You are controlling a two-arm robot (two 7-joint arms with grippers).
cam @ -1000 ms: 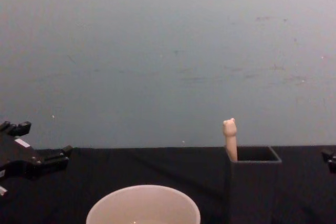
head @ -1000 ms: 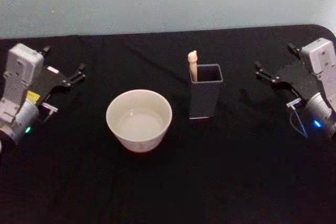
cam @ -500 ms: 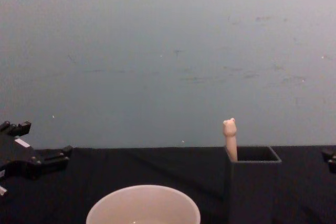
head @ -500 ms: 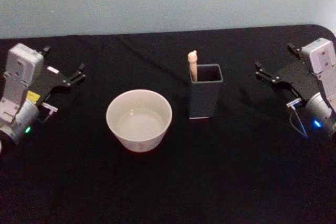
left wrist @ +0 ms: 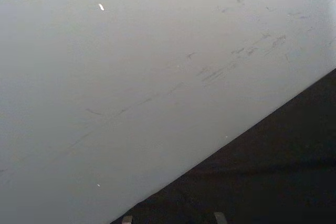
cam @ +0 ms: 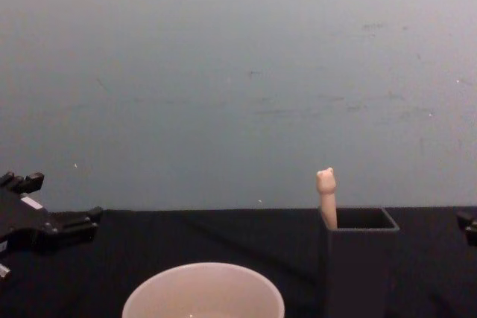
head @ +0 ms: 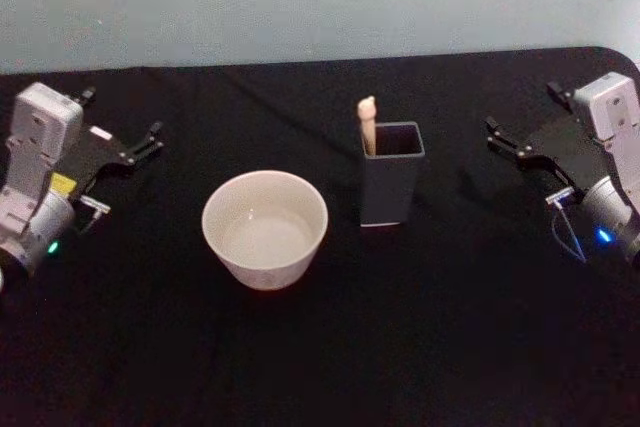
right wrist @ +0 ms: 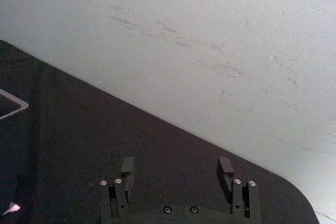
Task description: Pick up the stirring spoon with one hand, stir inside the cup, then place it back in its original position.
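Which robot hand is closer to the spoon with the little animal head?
Right. The right gripper sits open to the right of the stirring spoon in its holder; the left gripper is farther off, beyond the cup.

My head camera looks down on the black table (head: 400,347); my chest camera, low and close, shares its pale cream round cup (head: 265,227) and dark grey square holder (head: 390,187). Both wrist cameras face the scuffed grey wall (left wrist: 131,51).
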